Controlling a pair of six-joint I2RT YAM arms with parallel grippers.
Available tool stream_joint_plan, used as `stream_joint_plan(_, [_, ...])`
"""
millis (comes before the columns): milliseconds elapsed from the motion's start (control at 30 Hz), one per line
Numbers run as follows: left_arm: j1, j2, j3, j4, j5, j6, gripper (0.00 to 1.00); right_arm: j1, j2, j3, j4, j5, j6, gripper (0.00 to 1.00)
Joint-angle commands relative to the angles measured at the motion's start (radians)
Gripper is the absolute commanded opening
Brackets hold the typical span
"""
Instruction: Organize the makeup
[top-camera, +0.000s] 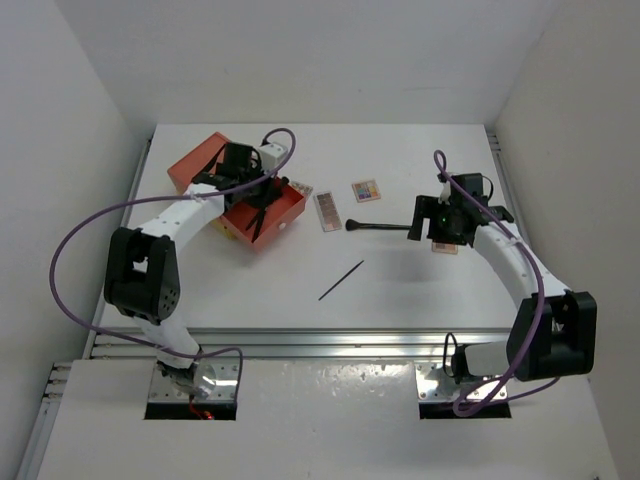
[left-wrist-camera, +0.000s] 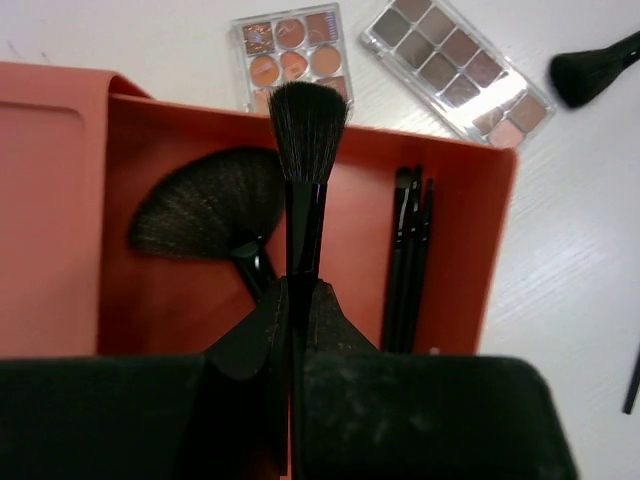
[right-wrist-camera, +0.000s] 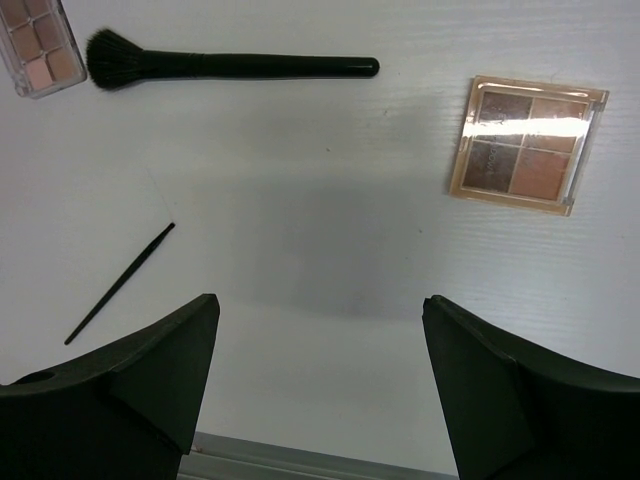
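- Left jaws are clenched on the handle of a round-headed black powder brush (left-wrist-camera: 305, 130), holding it bristles-forward just above the open orange cardboard box (left-wrist-camera: 440, 165).
- Lying in that box are a black fan brush (left-wrist-camera: 205, 215), flat on the floor, and a few thin black liner brushes (left-wrist-camera: 410, 250) side by side near one wall.
- Right jaws are released and spread wide, grasping nothing, over bare white tabletop (right-wrist-camera: 300, 200) well apart from the box.
- Outside the box lie the rest of the makeup:
  - a palette of round orange pans (left-wrist-camera: 293, 55) just beyond its far wall
  - a long clear palette of brown squares (top-camera: 327, 211) just beside it
  - a small multicoloured square palette (top-camera: 366, 190) a little further off
  - a long-handled fluffy black brush (top-camera: 385, 227) and a thin black stick (top-camera: 341, 280) near the middle of the tabletop
  - a beige four-pan palette (right-wrist-camera: 527, 145), the farthest from the box, under the right arm
- Step in hand, as I read it: dropping the powder brush into the box.
- The next move calls for lowering the brush toward the free floor between the fan brush and the liner brushes, then releasing. The bristles should clear the far wall.
- The right arm looks placed to collect next. The fluffy brush or the four-pan palette are nearest, and both lie flat, so the jaws must come down right to the tabletop.
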Motion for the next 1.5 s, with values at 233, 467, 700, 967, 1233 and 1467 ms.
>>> stream_joint_plan(233, [0.024, -0.056, -0.021, 0.064, 0.051, 0.049, 0.50, 0.007, 0.016, 0.081, -0.001, 0.030, -0.044, 0.85])
stream_joint_plan(467, [0.012, -0.069, 0.160, 0.087, 0.042, 0.107, 0.55, 0.005, 0.039, 0.091, -0.001, 0.010, -0.068, 0.87])
stream_joint_plan(700, [-0.190, -0.066, 0.231, 0.097, 0.133, 0.173, 0.60, 0.010, 0.017, 0.067, -0.004, -0.014, -0.051, 0.87])
stream_joint_plan(967, [-0.425, 0.155, 0.294, -0.010, 0.178, 0.115, 0.69, -0.022, -0.134, -0.022, -0.047, 0.004, -0.045, 0.89])
stream_joint_plan(1233, [-0.532, 0.292, 0.232, -0.021, -0.026, 0.067, 0.71, -0.055, -0.277, -0.109, -0.100, 0.070, -0.059, 0.90])
stream_joint_plan(1467, [-0.532, 0.313, 0.168, -0.050, -0.047, 0.015, 0.71, -0.067, -0.317, -0.157, -0.134, 0.070, -0.070, 0.90])
